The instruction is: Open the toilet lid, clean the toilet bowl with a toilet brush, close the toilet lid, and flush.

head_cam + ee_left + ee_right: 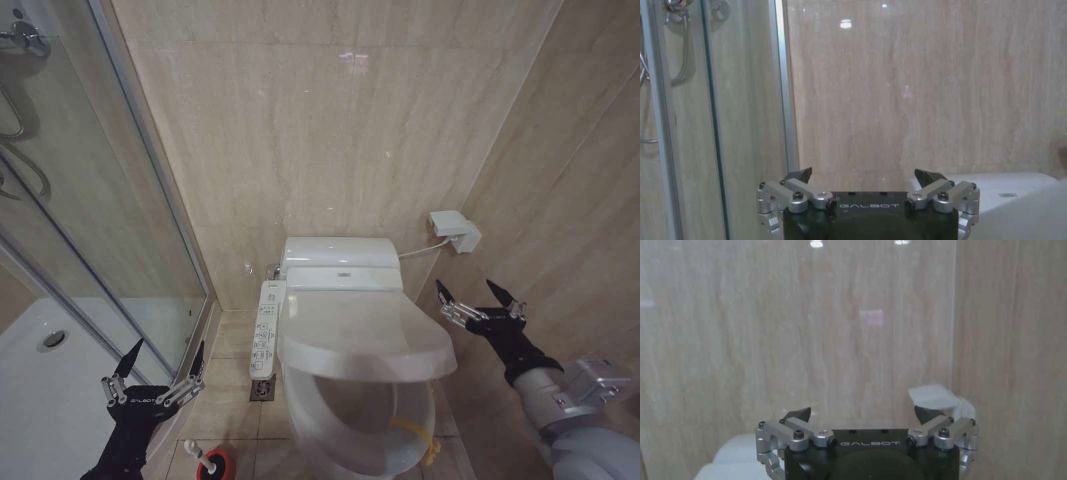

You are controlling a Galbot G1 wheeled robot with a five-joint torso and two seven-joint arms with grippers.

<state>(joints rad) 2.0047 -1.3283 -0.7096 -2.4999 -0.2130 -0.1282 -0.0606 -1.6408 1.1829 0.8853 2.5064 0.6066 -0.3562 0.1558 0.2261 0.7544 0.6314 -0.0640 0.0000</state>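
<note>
The white toilet lid (pixel 365 338) stands tilted, partly raised over the ring seat, with a yellow loop (pixel 420 438) below its front edge. Under it the toilet bowl (pixel 350 405) shows through the ring, in shade. The toilet brush (pixel 194 453) shows its white handle sticking out of a red holder (pixel 217 466) on the floor left of the toilet; its head is hidden. My left gripper (pixel 160 365) (pixel 863 175) hangs open above the brush, holding nothing. My right gripper (pixel 478 297) (pixel 863 412) is open and holds nothing, to the right of the lid and apart from it.
A glass shower enclosure (pixel 100 200) and white shower tray (pixel 30 390) fill the left side. A side control panel (pixel 265 330) juts from the toilet's left, with a floor drain (pixel 262 390) below. A white wall box (pixel 455 230) (pixel 933 396) sits by the right corner wall.
</note>
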